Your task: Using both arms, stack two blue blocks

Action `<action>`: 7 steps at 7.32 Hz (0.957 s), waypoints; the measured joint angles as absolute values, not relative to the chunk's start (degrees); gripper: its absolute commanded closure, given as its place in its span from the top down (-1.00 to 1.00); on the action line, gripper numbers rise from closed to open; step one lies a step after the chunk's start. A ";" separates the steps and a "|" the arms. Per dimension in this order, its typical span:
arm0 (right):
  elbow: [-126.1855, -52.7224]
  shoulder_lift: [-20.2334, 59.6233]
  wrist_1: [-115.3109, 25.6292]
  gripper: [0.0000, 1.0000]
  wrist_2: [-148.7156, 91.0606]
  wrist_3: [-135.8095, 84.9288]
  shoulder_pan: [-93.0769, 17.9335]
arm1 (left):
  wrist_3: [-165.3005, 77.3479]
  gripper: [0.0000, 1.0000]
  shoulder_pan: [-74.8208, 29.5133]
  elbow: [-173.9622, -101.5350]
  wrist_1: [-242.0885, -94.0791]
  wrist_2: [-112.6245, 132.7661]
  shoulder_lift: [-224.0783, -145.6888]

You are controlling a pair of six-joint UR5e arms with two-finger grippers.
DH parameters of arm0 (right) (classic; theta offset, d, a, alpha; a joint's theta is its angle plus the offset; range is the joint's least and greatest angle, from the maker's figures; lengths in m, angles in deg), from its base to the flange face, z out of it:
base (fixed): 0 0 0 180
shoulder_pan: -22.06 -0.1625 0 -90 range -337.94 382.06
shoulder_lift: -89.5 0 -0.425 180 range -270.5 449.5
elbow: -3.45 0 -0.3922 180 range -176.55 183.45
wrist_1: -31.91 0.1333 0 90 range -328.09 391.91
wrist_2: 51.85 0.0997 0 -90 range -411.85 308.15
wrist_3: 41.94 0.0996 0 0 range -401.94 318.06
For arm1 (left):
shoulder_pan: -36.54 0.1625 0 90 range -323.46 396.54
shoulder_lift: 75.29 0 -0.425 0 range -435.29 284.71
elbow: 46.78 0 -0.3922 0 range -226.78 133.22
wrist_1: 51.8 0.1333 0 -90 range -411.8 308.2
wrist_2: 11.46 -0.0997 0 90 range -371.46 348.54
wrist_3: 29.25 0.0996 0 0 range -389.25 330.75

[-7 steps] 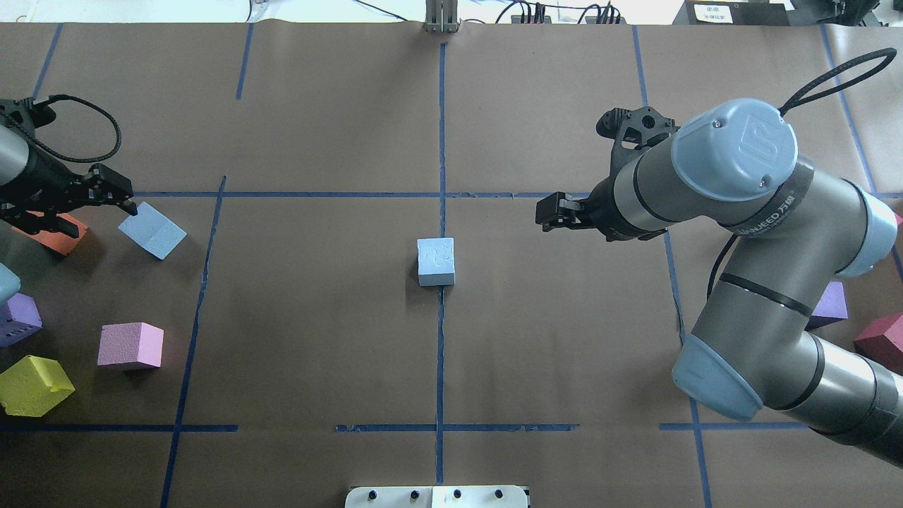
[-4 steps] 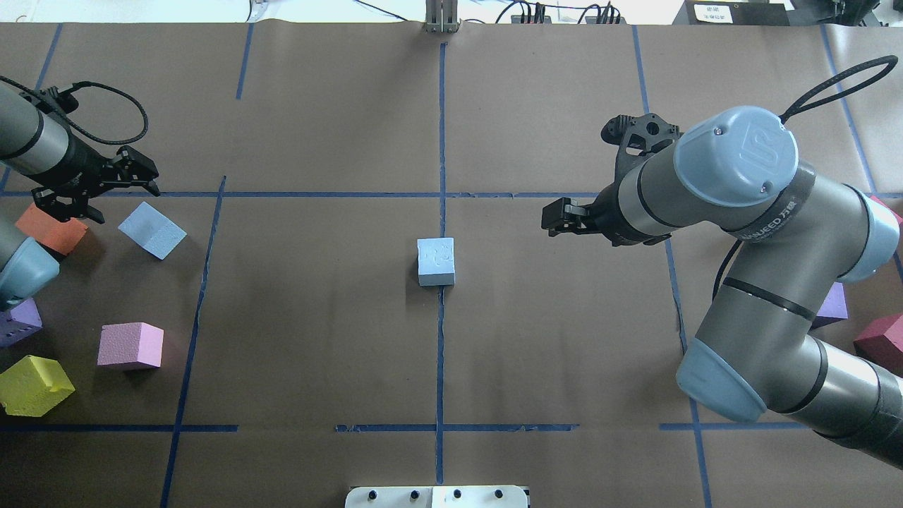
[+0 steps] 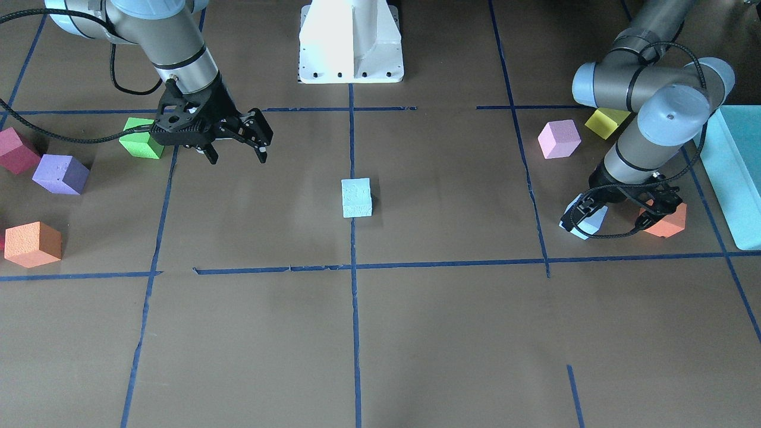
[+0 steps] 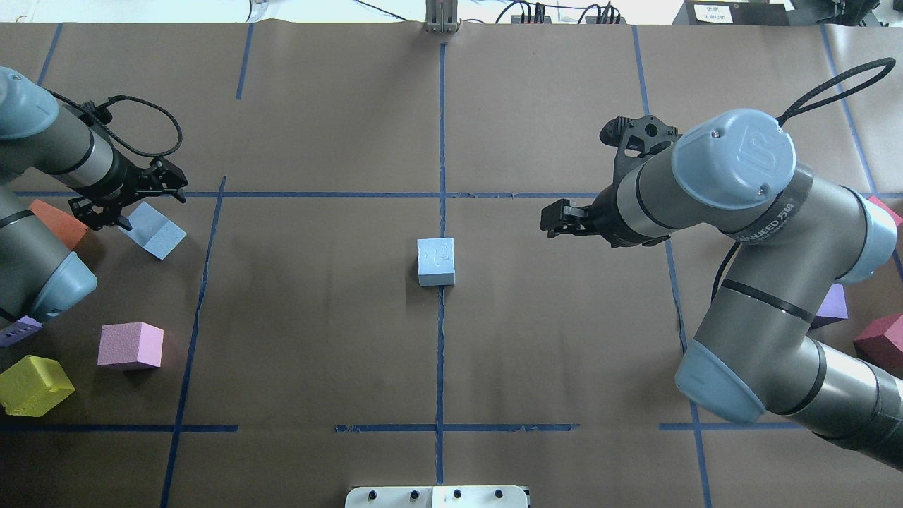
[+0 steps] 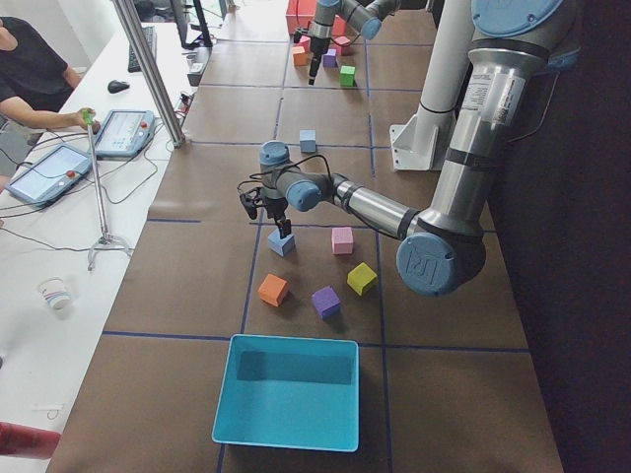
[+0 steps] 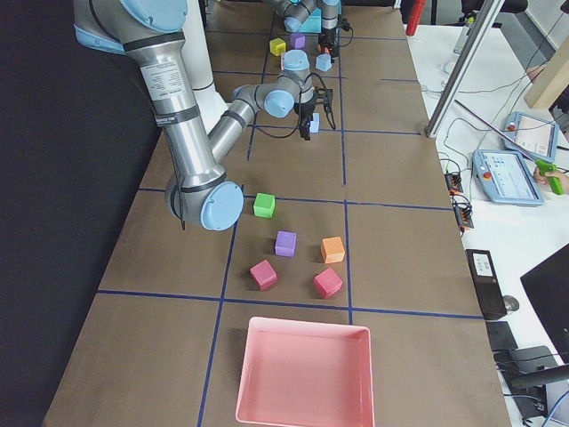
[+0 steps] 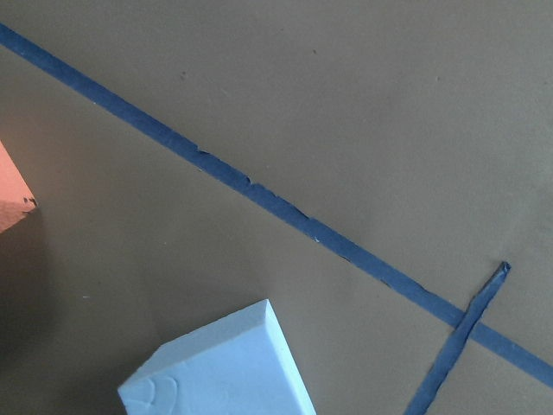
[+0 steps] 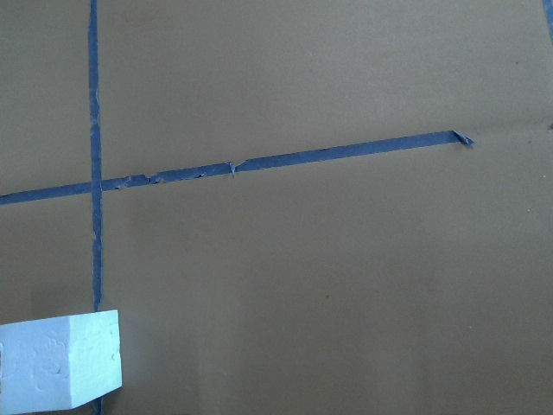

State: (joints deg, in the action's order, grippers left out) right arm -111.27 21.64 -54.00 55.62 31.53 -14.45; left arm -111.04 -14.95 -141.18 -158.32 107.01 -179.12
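One pale blue block sits at the table's centre on the blue tape line; it also shows in the front view and at the lower left of the right wrist view. The second blue block lies at the left, turned at an angle, and shows in the left wrist view. My left gripper is open and empty, hovering just over this block's far edge, between it and an orange cube. My right gripper is open and empty, to the right of the centre block and apart from it.
Near the left arm lie an orange cube, a pink cube, a yellow cube and a purple cube. Purple and maroon cubes lie under the right arm. A green cube and a teal box show in the front view.
My left arm has swung in from the left edge and its gripper now hovers by the left blue block. My right gripper has barely moved. Both blocks stay put.
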 measured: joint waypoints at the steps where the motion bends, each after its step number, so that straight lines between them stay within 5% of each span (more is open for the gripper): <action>1: -111.29 21.69 -54.01 1.00 54.91 31.78 -13.93 | -111.09 1.00 -14.97 -141.82 -158.14 106.64 -178.81; 7: -111.33 21.78 -53.96 1.00 53.39 32.15 -12.44 | -113.77 1.00 -14.09 -140.16 -158.05 103.28 -178.24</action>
